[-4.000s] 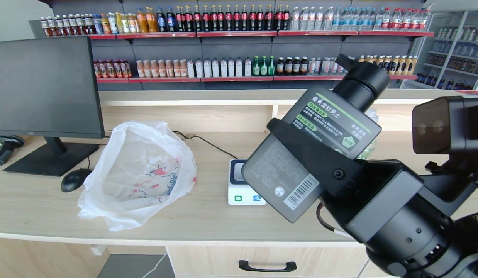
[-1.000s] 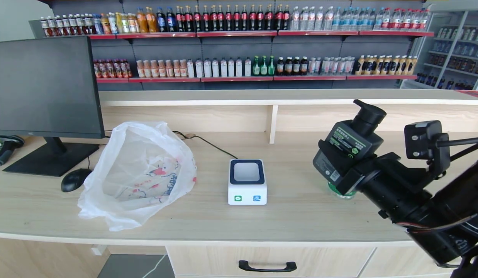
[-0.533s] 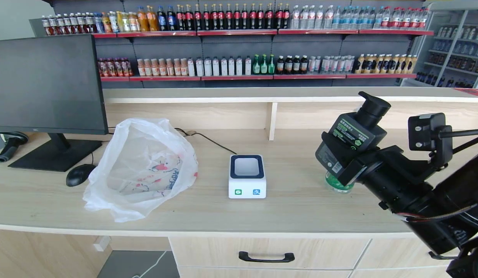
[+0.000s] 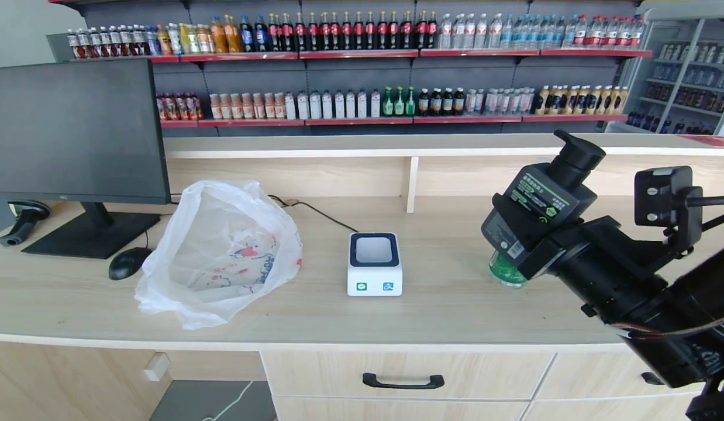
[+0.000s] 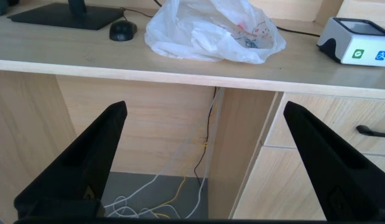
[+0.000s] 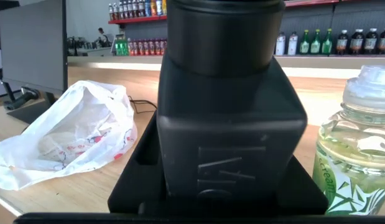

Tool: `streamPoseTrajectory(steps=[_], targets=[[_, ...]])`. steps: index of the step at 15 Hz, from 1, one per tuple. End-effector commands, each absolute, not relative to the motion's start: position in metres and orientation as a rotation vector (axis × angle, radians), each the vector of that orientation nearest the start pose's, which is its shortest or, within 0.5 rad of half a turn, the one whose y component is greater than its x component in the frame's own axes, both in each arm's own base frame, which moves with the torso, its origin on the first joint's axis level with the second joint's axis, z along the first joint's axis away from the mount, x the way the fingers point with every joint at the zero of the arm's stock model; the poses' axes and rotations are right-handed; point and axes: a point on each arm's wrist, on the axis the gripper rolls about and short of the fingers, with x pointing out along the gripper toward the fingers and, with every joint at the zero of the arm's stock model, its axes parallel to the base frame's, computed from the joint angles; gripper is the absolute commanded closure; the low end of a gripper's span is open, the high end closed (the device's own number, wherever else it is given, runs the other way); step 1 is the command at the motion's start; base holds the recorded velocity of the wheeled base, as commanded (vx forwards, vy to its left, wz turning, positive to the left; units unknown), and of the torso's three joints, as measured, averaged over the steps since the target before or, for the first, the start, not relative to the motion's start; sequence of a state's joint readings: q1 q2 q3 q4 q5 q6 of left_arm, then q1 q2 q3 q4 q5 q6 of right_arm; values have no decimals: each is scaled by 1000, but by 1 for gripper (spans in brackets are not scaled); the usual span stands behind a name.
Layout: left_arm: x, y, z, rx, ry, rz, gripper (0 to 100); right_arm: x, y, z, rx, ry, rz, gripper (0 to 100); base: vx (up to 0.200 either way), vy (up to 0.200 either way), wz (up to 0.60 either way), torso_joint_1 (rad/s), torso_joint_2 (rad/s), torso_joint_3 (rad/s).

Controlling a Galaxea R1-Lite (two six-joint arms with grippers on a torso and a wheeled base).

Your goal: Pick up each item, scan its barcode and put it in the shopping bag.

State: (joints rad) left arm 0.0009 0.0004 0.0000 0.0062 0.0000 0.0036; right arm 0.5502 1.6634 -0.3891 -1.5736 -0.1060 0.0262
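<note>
The dark pump bottle [image 4: 540, 199] is tilted in the right gripper [image 4: 523, 237], whose fingers are clamped on its body. The arm holds it above the counter [image 4: 444, 316], right of the scanner [image 4: 374, 264] and just in front of a green bottle [image 4: 507, 272]. The left gripper [image 5: 204, 107] is held level in front of the counter with its fingers spread wide.

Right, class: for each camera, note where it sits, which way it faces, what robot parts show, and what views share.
Head view: on the head, facing down over the counter; right hand shows, gripping the dark bottle.
Left wrist view: in front of the counter edge, facing the shopping bag; open left hand shows.
Right wrist view: behind the held bottle, hand around it, facing the bag.
Shared: all three show the bag.
</note>
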Motion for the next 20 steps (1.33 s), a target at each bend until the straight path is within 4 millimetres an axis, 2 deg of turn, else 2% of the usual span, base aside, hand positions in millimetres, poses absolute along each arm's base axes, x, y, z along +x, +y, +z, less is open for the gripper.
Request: streamPoseTrajectory(steps=[1, 8, 20], targets=[[-23, 0, 75, 3, 6, 0, 0, 213, 128, 184, 120, -277, 445, 100, 0, 200, 0, 17, 2, -2], [-23, 0, 75, 3, 6, 0, 0, 214, 129, 184, 122, -282, 445, 100, 0, 200, 0, 6, 4, 1], [-23, 0, 75, 3, 6, 0, 0, 215, 129, 183, 119, -274, 447, 100, 0, 0, 0, 0, 0, 0]])
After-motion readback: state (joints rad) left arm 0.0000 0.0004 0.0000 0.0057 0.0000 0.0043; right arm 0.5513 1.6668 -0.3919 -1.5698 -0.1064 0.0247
